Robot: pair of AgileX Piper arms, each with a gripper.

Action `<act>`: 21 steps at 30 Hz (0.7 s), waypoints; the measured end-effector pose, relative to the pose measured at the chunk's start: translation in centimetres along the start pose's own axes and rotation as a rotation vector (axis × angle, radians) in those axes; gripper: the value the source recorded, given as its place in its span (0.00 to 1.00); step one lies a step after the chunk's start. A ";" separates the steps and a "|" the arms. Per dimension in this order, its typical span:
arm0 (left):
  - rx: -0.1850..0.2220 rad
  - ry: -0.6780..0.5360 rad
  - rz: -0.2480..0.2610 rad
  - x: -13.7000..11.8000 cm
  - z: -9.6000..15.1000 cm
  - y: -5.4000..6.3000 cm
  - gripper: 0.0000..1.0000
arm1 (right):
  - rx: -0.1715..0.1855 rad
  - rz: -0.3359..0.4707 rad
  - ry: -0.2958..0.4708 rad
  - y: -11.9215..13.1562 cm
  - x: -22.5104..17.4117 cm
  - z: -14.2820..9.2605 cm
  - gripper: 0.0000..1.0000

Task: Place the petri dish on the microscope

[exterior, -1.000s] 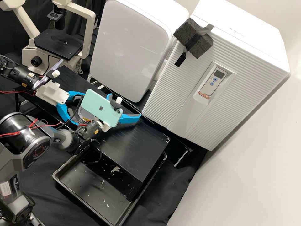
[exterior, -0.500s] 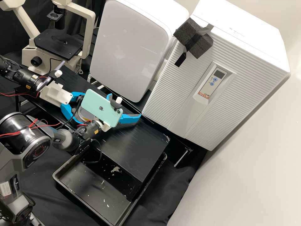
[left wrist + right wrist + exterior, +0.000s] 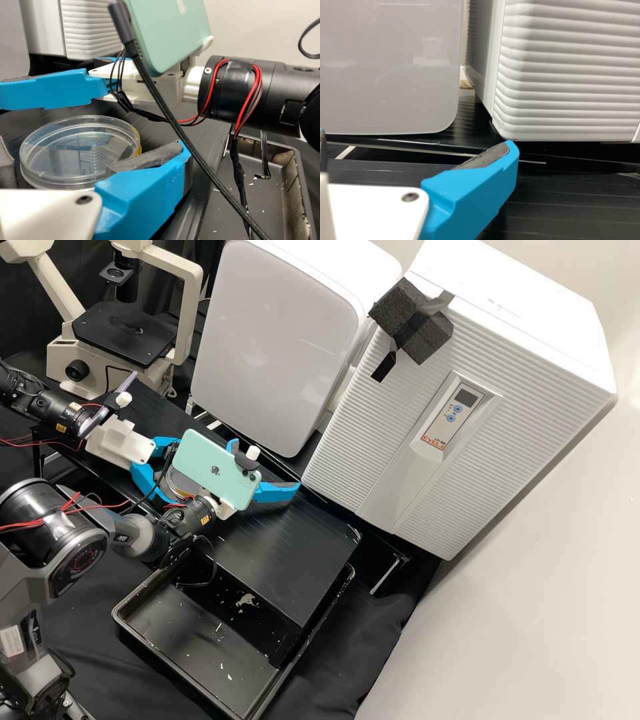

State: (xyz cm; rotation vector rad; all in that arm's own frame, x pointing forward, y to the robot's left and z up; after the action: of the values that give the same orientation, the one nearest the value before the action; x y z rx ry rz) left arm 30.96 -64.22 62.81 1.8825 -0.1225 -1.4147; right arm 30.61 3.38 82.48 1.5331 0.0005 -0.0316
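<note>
In the high view my left gripper (image 3: 172, 471) stands low over the bench, open, its fingers on either side of the petri dish (image 3: 179, 484), which is partly hidden. The left wrist view shows the clear round petri dish (image 3: 80, 150) lying flat between the spread fingers of my left gripper (image 3: 92, 146), one finger overlapping its rim; contact is unclear. My right gripper (image 3: 267, 465), open and without a thing between its fingers, is beyond the dish, behind a mint phone. My right gripper (image 3: 416, 140) appears open in its wrist view too. The microscope (image 3: 127, 333) stands at the far left.
The mint phone (image 3: 217, 470) and its dark cable (image 3: 170, 115) are close beside the dish. Two white cabinets (image 3: 277, 347) line the bench's back. A black tray (image 3: 193, 640) with pale scraps lies in front of the raised black bench surface (image 3: 287, 553).
My left gripper has shifted a little to the right and down in the high view, further around the dish. My right gripper has kept still.
</note>
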 end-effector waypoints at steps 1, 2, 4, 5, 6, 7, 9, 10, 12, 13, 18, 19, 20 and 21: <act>0.007 0.000 -0.002 0.0 0.0 -0.1 1.00 | 0.000 0.000 0.000 0.0 0.0 0.0 1.00; 0.012 0.000 -0.002 0.0 0.0 -0.1 1.00 | 0.000 0.000 0.000 0.0 0.0 0.0 1.00; 0.015 0.001 -0.001 0.0 0.0 -0.1 1.00 | 0.000 0.000 0.000 0.0 0.0 0.0 1.00; 0.013 0.002 0.001 0.0 0.0 -0.1 1.00 | 0.000 0.000 0.000 0.0 0.0 0.0 1.00; 0.012 0.003 0.002 0.0 0.0 0.0 1.00 | 0.000 0.000 0.000 0.0 0.0 0.0 1.00; 0.014 0.003 0.002 0.0 0.0 0.0 0.00 | 0.000 0.000 0.000 0.0 0.0 0.0 1.00; 0.008 0.007 0.004 0.0 0.0 -0.1 0.00 | 0.000 0.000 0.000 0.0 0.0 0.0 1.00; 0.014 0.009 0.004 0.0 0.0 -0.2 0.00 | 0.000 0.000 0.000 0.0 0.0 0.0 1.00; 0.026 0.015 0.010 0.0 0.1 -0.4 0.00 | 0.000 0.000 0.000 0.0 0.0 0.0 1.00; 0.023 0.020 0.012 0.0 0.1 -0.5 0.00 | 0.000 0.000 0.000 0.0 0.0 0.0 1.00; 0.045 0.026 0.020 -0.2 0.2 -0.4 0.00 | 0.000 0.000 0.000 0.0 0.0 0.0 1.00; 0.046 0.026 0.021 -0.2 0.2 -0.3 0.00 | 0.000 0.000 0.000 0.0 0.0 0.0 1.00; 0.051 0.024 0.019 -0.2 0.3 -0.4 0.00 | 0.000 0.000 0.000 0.0 0.0 0.0 1.00; 0.051 0.023 0.017 -0.2 0.4 -0.5 0.00 | 0.000 0.000 0.000 0.0 0.0 0.0 1.00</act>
State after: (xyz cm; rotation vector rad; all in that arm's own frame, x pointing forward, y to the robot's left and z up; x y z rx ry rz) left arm 30.37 -63.99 62.63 1.9343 -0.1648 -1.3904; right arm 30.61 3.38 82.48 1.5331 0.0005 -0.0316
